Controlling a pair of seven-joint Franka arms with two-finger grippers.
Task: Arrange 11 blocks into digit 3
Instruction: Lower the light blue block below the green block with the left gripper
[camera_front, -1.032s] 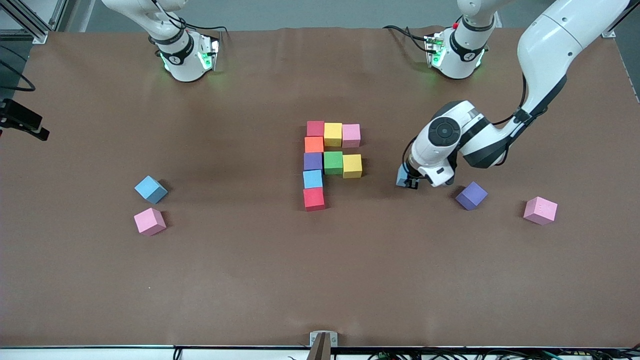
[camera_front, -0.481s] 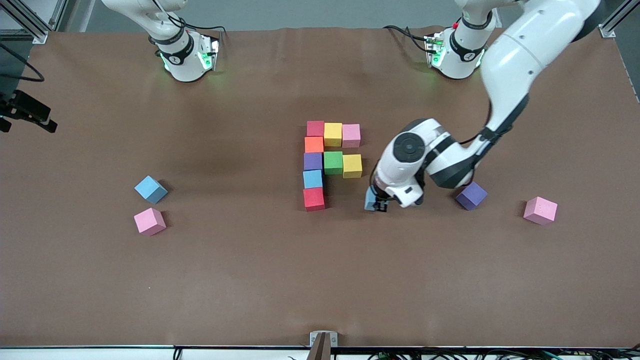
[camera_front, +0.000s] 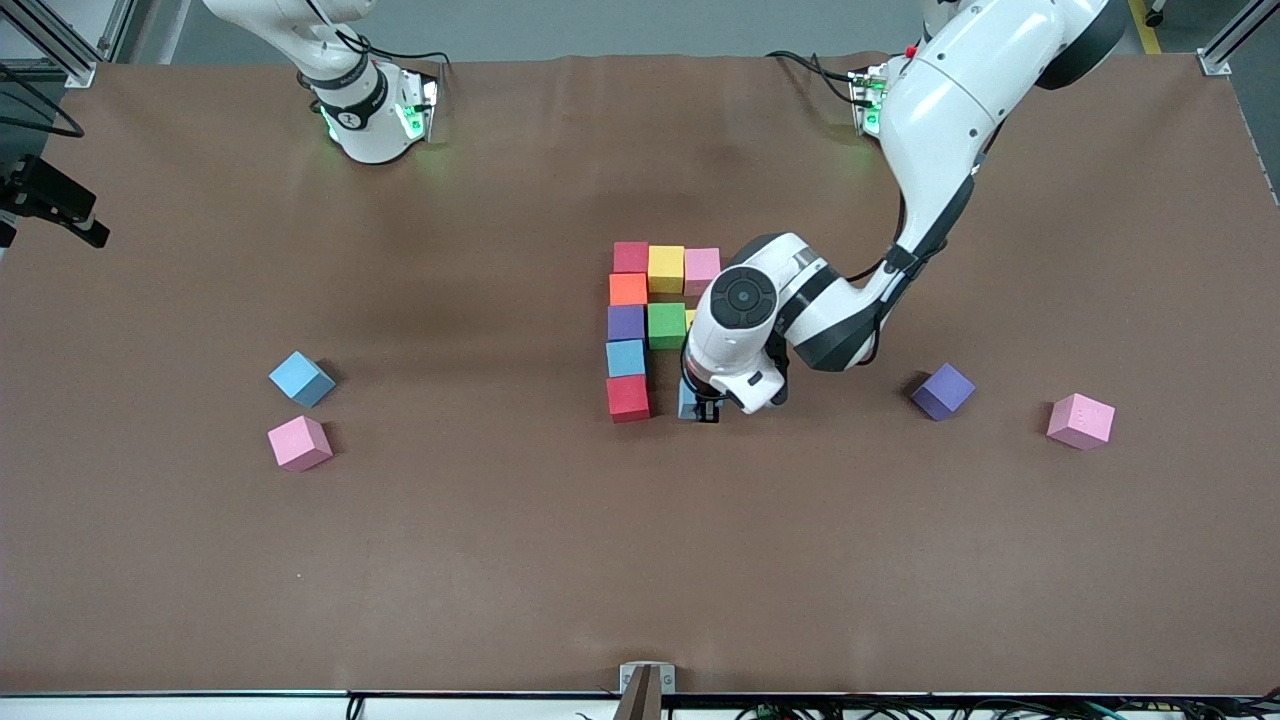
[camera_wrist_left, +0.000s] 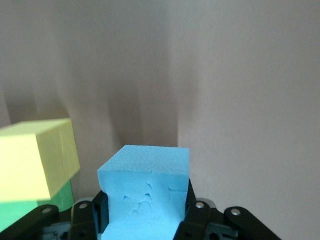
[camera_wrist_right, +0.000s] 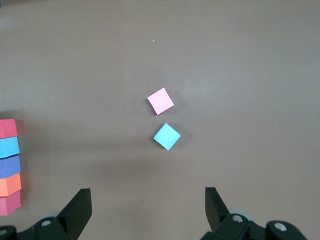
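The left gripper (camera_front: 700, 408) pinches a light blue block (camera_wrist_left: 145, 192) between its fingers, hanging just over the table (camera_front: 500, 550) at about three o'clock from the red block (camera_front: 628, 397) that ends the unfinished digit 3 (camera_front: 640, 310), close beside it. The right gripper (camera_wrist_right: 147, 210) waits with fingers spread wide, high above a loose pink block (camera_wrist_right: 160, 101) and a loose blue block (camera_wrist_right: 166, 136). At three o'clock from the figure lie a purple block (camera_front: 943, 391) and another pink block (camera_front: 1081, 421).

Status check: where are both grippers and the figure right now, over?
Left gripper shut on light blue block, beside the red end block. Right gripper open, waiting high. Bottom arm of the figure not yet laid. Nothing in the way.
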